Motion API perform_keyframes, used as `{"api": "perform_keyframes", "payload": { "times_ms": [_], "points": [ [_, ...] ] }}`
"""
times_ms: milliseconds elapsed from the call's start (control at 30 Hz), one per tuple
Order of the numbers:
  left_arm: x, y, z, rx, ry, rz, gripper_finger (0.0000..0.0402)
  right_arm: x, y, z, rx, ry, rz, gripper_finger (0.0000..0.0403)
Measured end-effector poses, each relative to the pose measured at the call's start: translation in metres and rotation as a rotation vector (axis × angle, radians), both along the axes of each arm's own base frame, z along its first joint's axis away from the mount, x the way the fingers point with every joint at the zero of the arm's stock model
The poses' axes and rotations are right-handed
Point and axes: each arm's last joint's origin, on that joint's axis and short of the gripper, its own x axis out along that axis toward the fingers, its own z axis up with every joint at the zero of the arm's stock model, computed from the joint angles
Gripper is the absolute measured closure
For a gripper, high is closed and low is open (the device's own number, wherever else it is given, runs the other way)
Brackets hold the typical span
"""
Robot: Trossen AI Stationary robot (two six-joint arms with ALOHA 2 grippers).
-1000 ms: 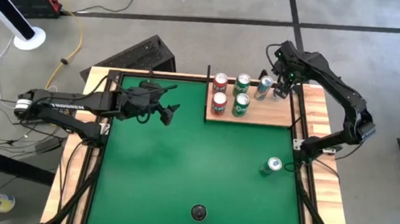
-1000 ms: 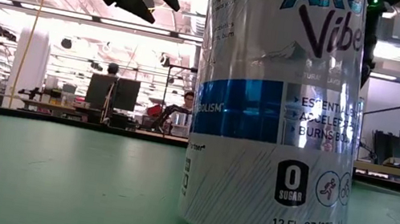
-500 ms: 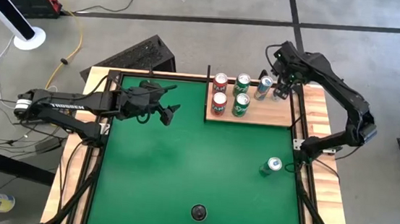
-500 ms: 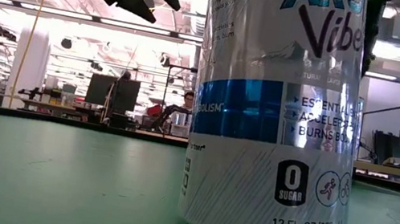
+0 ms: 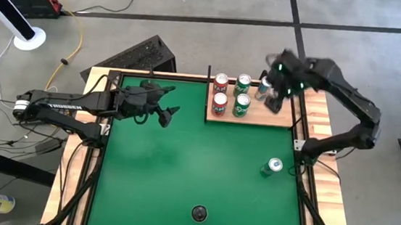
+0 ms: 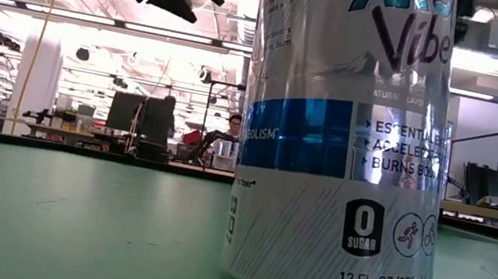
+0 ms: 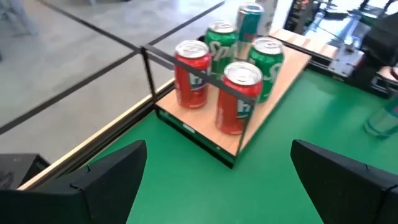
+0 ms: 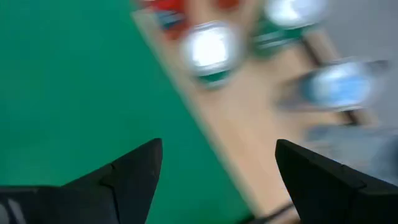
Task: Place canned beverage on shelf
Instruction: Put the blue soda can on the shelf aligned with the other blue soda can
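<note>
High view: right gripper (image 5: 281, 87), fingers spread and empty, hovers over the shelf (image 5: 273, 113) at its right end beside the silver can (image 5: 264, 85). Left gripper (image 5: 166, 104) waits open, far left of the table (image 5: 180, 176).

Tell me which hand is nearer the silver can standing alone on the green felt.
Right. The right hand hangs open over the shelf, on the same side of the table as the silver can. The left hand, open too, hovers across the felt on the opposite side.
</note>
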Motion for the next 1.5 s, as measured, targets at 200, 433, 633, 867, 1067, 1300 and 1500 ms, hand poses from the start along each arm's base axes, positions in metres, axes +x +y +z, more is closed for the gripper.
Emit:
{"api": "perform_keyframes", "payload": {
  "times_ms": [200,433,633,867,1067,1300,1500],
  "points": [
    [0.001,-0.001,-0.001,0.020,0.029,-0.063,0.0017,-0.001,0.080,0.000,0.206,-0.021,-0.025,0.0075],
    [0.002,-0.002,0.001,0.073,0.048,-0.122,0.0017,-0.010,0.148,-0.014,0.305,-0.024,-0.287,0.0076],
    [0.003,-0.002,0.004,0.096,0.030,-0.179,0.0017,-0.011,0.179,-0.052,0.287,0.092,-0.452,0.0076],
    [0.003,0.006,0.004,0.061,0.011,-0.213,0.0017,-0.008,0.192,-0.081,0.273,0.208,-0.520,0.0066],
    [0.003,0.009,0.004,0.030,-0.004,-0.217,0.0017,-0.004,0.194,-0.097,0.264,0.225,-0.501,0.0048],
    [0.003,0.009,0.004,0.014,-0.014,-0.210,0.0017,-0.005,0.193,-0.113,0.249,0.273,-0.474,0.0047],
    [0.003,0.009,0.004,-0.004,-0.024,-0.201,0.0017,-0.003,0.192,-0.117,0.250,0.271,-0.423,0.0047]
  ]
}}
